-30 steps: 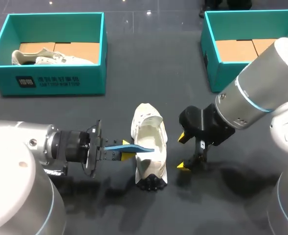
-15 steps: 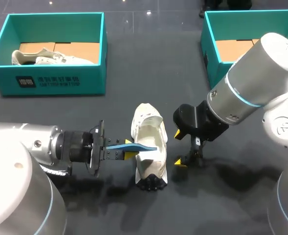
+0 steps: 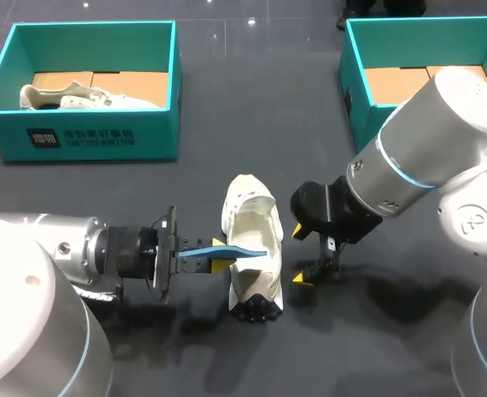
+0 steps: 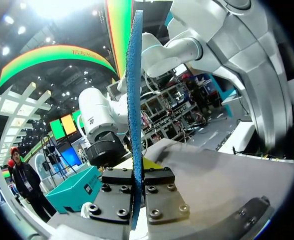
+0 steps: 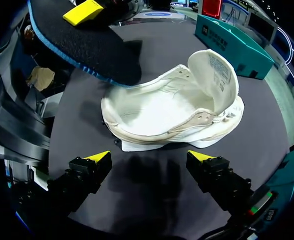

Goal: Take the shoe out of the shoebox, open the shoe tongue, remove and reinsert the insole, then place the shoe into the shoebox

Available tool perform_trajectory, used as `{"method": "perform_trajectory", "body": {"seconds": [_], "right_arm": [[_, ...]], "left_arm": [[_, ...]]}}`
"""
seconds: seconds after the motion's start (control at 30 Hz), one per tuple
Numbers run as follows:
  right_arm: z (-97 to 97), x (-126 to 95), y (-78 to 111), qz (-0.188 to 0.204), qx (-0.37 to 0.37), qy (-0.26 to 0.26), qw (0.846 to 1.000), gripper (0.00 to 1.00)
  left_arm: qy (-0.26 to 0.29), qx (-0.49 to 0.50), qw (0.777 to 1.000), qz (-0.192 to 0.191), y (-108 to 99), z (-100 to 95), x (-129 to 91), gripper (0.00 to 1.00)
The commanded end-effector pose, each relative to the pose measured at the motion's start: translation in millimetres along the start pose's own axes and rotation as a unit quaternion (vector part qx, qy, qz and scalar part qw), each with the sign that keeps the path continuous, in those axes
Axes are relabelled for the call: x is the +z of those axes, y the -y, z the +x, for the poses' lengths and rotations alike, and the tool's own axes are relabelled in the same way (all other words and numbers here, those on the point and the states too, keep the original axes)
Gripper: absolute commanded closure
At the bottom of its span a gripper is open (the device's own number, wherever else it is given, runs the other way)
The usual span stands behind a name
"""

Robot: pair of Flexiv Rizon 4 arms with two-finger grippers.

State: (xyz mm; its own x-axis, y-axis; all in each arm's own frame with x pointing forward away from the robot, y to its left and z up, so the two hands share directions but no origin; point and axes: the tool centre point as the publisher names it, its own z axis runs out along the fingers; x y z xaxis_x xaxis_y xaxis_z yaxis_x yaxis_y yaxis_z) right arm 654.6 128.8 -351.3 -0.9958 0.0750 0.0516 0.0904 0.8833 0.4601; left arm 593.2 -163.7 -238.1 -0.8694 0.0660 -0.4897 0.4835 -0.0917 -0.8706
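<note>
Insole (image 3: 239, 251) held over the shoe (image 3: 255, 277), which lies mid-table.
Left gripper (image 3: 217, 255), at the shoe's 9 o'clock, pinches the blue insole, front edge over the shoe's rim. Right gripper (image 3: 299, 255), at 3 o'clock, gapes wide beside the sole, not touching. Left shoebox (image 3: 94, 139) and right shoebox (image 3: 357, 116) stand well apart at 10 and 2.

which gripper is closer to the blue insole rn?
Left. The left gripper is shut on the insole; the right gripper is open on the far side of the shoe, not touching the insole.
</note>
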Motion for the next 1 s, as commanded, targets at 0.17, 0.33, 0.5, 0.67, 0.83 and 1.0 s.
{"method": "perform_trajectory", "body": {"seconds": [0.17, 0.33, 0.5, 0.67, 0.83, 1.0], "right_arm": [[6.2, 6.4, -3.0, -0.001, -0.004, 0.015, 1.000, 0.00], [6.2, 6.4, -3.0, -0.001, -0.004, 0.015, 1.000, 0.00], [6.2, 6.4, -3.0, -0.001, -0.004, 0.015, 1.000, 0.00], [6.2, 6.4, -3.0, -0.001, -0.004, 0.015, 1.000, 0.00], [6.2, 6.4, -3.0, -0.001, -0.004, 0.015, 1.000, 0.00], [6.2, 6.4, -3.0, -0.001, -0.004, 0.015, 1.000, 0.00]], "left_arm": [[0.009, -0.002, 1.000, 0.002, 3.0, 3.7, 1.9, 1.00], [0.006, -0.002, 1.000, 0.008, 3.9, 6.1, 6.0, 1.00], [0.006, -0.001, 1.000, 0.010, 2.4, 8.8, 10.6, 1.00], [0.009, -0.005, 1.000, 0.010, -3.3, 7.1, 15.2, 1.00], [0.012, -0.010, 1.000, 0.010, -8.1, 3.9, 19.4, 1.00], [0.014, -0.011, 1.000, 0.007, -11.3, 2.2, 22.2, 1.00]]}}
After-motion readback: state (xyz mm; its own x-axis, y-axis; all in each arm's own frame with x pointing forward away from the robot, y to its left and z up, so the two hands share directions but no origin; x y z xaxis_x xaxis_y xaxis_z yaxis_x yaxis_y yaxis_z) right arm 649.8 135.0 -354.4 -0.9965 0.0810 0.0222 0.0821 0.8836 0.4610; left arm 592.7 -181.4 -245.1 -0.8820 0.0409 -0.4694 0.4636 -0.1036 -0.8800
